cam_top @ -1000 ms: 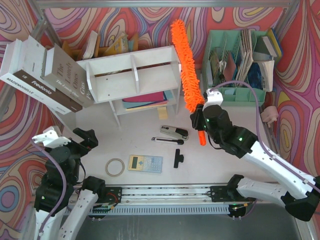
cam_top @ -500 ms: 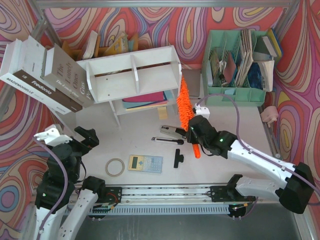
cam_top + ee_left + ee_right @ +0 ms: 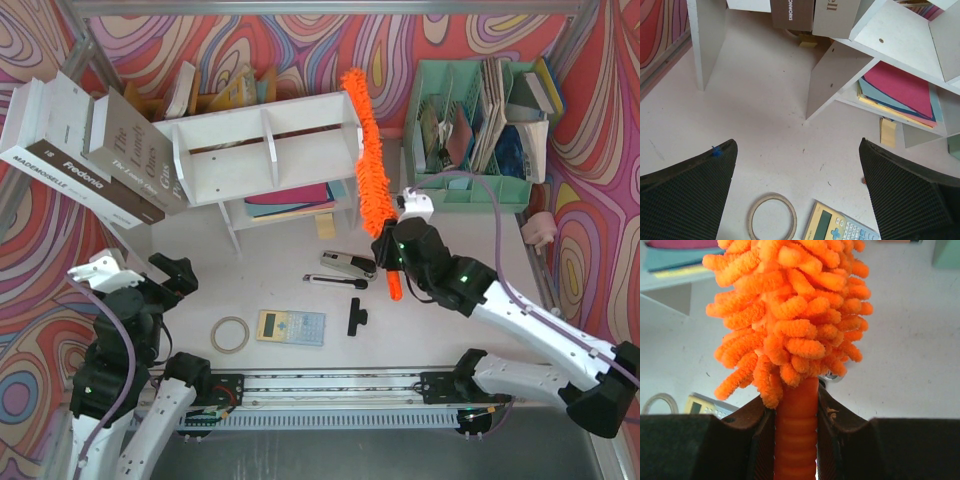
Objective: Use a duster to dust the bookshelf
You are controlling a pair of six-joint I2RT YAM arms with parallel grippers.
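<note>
The white bookshelf (image 3: 262, 150) stands at the back middle, coloured folders (image 3: 900, 90) on its lower tier. The orange fluffy duster (image 3: 365, 155) runs along the shelf's right end, its tip by the top right corner. My right gripper (image 3: 397, 252) is shut on the duster's ribbed orange handle (image 3: 796, 440), just right of the shelf's front leg; the handle end (image 3: 394, 288) sticks out below. In the right wrist view the fluffy head (image 3: 790, 310) fills the upper frame. My left gripper (image 3: 796, 165) hangs open over bare table at the near left, holding nothing.
A tape ring (image 3: 229, 334), a calculator (image 3: 291, 327), a stapler (image 3: 348, 264), a utility knife (image 3: 335, 281) and a black clip (image 3: 356, 318) lie in front of the shelf. Large books (image 3: 90, 150) lean at the back left. A mint-green file organizer (image 3: 480, 130) stands at the back right.
The duster swung from a raised slant down beside the shelf's right end, then stretched up along that end. The right arm moved lower. The left arm stayed put.
</note>
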